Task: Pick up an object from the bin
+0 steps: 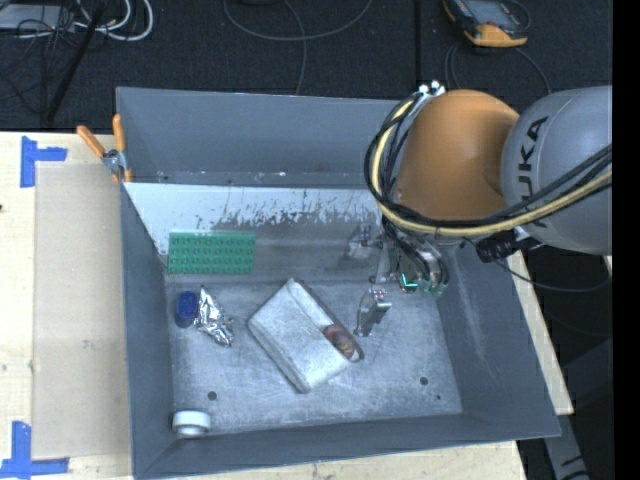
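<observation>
Camera view from above: a grey metal bin (250,158) with sloping walls takes up most of the scene. From the right, the robot arm (560,168) with its rounded orange cover (455,158) and looped cables leans over the bin's right half. A pale rectangular block (295,338) lies slantwise at the middle of the floor. A green studded plate (211,253) lies flat at the far left. Near the left wall are a crumpled foil scrap (213,320) and, touching it, a small blue piece (186,309). A small brown oval piece (342,342) rests on the block's right corner. A white ring (192,422) sits in the near left corner. The claw (372,313) hangs just beside the brown piece, to its right; I cannot tell whether it is open or closed.
</observation>
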